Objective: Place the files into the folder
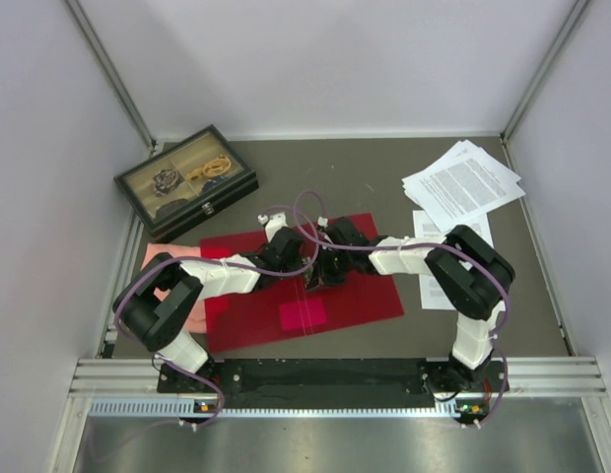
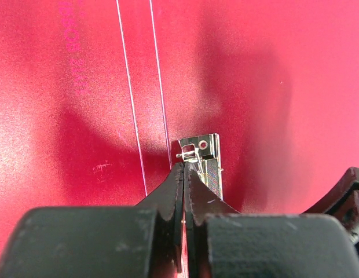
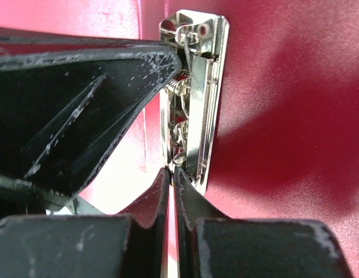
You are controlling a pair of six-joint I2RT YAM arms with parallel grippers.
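Note:
The red folder [image 1: 370, 294] lies open and flat in the middle of the table, a pink sticker [image 1: 302, 315] on its near part. Its metal clip [image 2: 205, 156] sits by the centre fold. My left gripper [image 2: 185, 166] is shut, its tips touching the clip's far end. From the other side my right gripper [image 3: 171, 171] is also shut, tips against the clip [image 3: 200, 87], with the left gripper's black finger [image 3: 81, 104] close beside it. Both grippers meet over the folder's middle [image 1: 323, 271]. The files [image 1: 463, 182] lie fanned at the back right, off the folder.
A black glass-lidded box [image 1: 185, 179] holding small trinkets stands at the back left. A salmon-pink cloth [image 1: 168, 258] lies under the folder's left edge. More printed sheets [image 1: 436, 291] lie under my right arm. White walls enclose three sides; a metal rail [image 1: 335, 374] runs along the front.

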